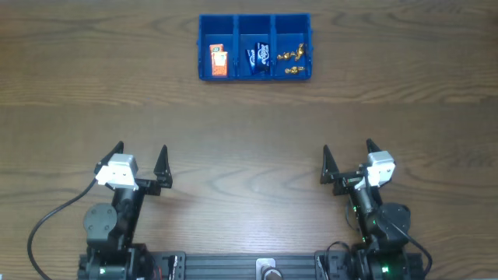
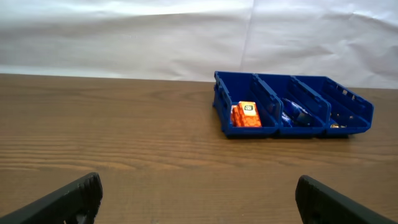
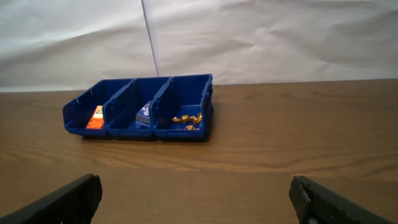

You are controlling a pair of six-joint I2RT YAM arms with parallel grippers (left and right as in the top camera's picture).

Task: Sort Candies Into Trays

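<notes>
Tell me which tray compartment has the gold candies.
The right-hand end compartment of the blue tray in the top view holds the gold candies; the middle one has blue-wrapped candies, the left end an orange candy.

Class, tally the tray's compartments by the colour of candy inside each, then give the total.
Compartments with orange candy: 1
Compartments with blue candy: 1
Compartments with gold candy: 1
Total: 3 compartments in the tray

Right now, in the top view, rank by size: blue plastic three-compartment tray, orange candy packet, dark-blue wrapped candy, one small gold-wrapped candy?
1. Blue plastic tray
2. Orange candy packet and dark-blue wrapped candy: look alike, unranked
3. Gold-wrapped candy
</notes>
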